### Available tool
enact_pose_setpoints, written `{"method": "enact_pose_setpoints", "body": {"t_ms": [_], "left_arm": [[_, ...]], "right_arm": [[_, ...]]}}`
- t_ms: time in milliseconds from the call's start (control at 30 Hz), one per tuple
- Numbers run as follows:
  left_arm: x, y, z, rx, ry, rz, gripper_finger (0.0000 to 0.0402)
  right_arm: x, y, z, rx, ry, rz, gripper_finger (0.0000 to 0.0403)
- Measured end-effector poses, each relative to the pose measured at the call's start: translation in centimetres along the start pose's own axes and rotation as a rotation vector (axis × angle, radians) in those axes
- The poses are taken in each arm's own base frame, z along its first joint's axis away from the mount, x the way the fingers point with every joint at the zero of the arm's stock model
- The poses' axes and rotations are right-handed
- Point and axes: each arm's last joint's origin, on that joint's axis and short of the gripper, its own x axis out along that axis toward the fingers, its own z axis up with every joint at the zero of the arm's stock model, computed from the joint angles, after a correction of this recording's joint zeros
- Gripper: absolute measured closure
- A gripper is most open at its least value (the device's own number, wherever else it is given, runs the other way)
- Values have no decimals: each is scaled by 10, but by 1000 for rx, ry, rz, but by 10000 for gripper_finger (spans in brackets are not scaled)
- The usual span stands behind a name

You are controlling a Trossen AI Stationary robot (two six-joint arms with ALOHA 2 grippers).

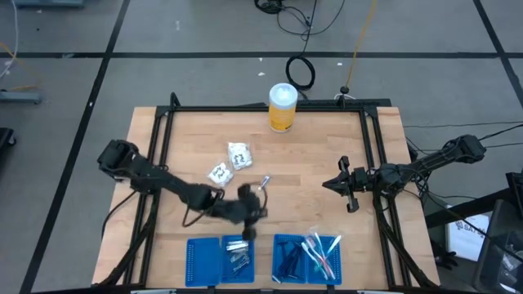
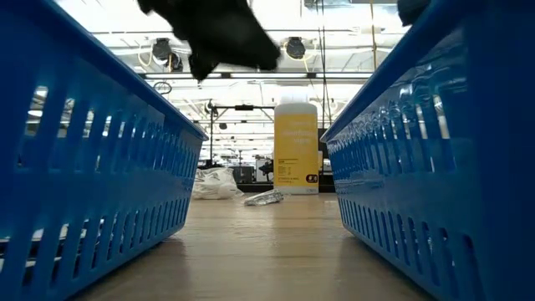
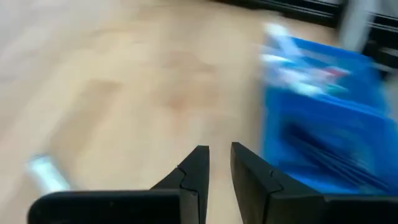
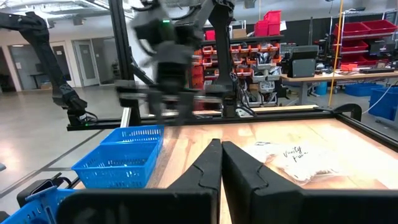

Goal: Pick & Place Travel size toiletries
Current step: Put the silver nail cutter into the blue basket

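Observation:
White packets [image 1: 239, 153] [image 1: 219, 173] and one silver tube [image 1: 263, 181] lie flat on the wooden table. The left blue tray [image 1: 196, 261] holds silver tubes [image 1: 239, 255]. The right blue tray [image 1: 282, 242] holds dark blue sticks [image 1: 288, 260] and clear-wrapped brushes [image 1: 323, 249]. My left gripper [image 1: 247, 219] hovers over the table just beyond the left tray, near the loose tube. In the left wrist view, the left gripper [image 3: 217, 152] is empty, its fingers narrowly apart, with the tube [image 3: 46, 173] off to one side. My right gripper [image 1: 337, 184] waits shut at the table's right.
A tall yellow canister with a white lid [image 1: 283, 107] stands at the table's far edge. A black frame [image 1: 261, 109] runs around the table. Bare wood lies between the packets and my right gripper. In the low view both tray walls [image 2: 92, 167] [image 2: 435, 167] flank a lane toward the canister [image 2: 296, 146].

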Motion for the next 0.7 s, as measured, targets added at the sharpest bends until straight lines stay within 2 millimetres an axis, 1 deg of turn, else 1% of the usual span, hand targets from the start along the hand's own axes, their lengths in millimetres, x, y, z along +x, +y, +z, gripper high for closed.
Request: {"method": "enact_pose_setpoints", "body": {"t_ms": [133, 233, 333, 433, 533, 600, 700], "left_arm": [[10, 39, 9, -101, 36, 98, 338], [14, 61, 16, -140, 35, 133, 336], [20, 79, 19, -127, 29, 199, 317], [31, 94, 18, -126, 14, 248, 278], [47, 104, 12, -142, 13, 268, 223], [56, 111, 4, -152, 50, 286, 188], [68, 120, -7, -244, 89, 302, 150]], "right_arm": [[0, 0, 0, 0, 0, 0, 399], [0, 0, 0, 0, 0, 0, 398], [0, 0, 0, 0, 0, 0, 399], [0, 0, 0, 0, 0, 0, 398], [0, 0, 0, -1, 2, 0, 399], [0, 0, 0, 0, 2, 0, 399], [0, 0, 0, 0, 1, 0, 399]]}}
